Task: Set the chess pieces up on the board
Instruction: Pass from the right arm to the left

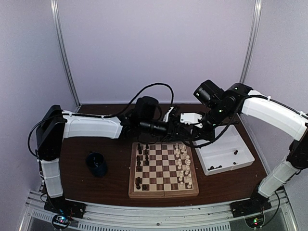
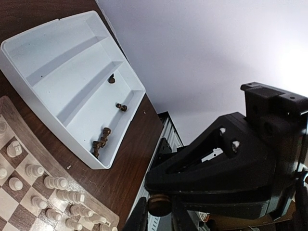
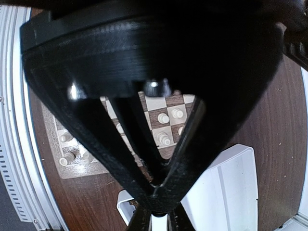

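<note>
Your right gripper (image 3: 158,219) is pinched shut, apparently on a small dark brown wooden chess piece (image 2: 160,206), above the far edge of the checkered wooden board (image 1: 163,194). The left gripper (image 2: 159,219) flanks it narrowly, grip unclear, probably to carry it to the dark side.

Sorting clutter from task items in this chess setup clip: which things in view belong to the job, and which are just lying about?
Job: board; pale pieces and dark pieces standing on it; loose dark pieces in the white tray.
Lying about: dark blue cup left of the board.
</note>
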Robot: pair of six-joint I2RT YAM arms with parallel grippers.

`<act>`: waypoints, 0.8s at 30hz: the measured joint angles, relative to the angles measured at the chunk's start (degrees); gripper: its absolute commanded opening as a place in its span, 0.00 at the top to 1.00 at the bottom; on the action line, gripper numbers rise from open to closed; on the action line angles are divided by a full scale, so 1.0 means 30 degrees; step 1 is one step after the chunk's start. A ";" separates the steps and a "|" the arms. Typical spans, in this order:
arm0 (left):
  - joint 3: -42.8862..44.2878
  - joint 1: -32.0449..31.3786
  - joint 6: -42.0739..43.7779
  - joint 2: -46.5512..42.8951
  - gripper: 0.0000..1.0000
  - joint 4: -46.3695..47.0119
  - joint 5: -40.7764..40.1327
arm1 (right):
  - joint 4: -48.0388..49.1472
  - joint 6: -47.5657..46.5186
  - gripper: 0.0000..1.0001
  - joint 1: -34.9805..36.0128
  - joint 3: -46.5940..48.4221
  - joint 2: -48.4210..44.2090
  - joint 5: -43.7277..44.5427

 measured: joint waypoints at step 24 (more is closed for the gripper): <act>-0.0233 0.0182 -0.0488 0.0146 0.86 0.1647 0.0350 | -0.0189 0.0459 0.90 0.0015 0.0561 0.0036 0.0124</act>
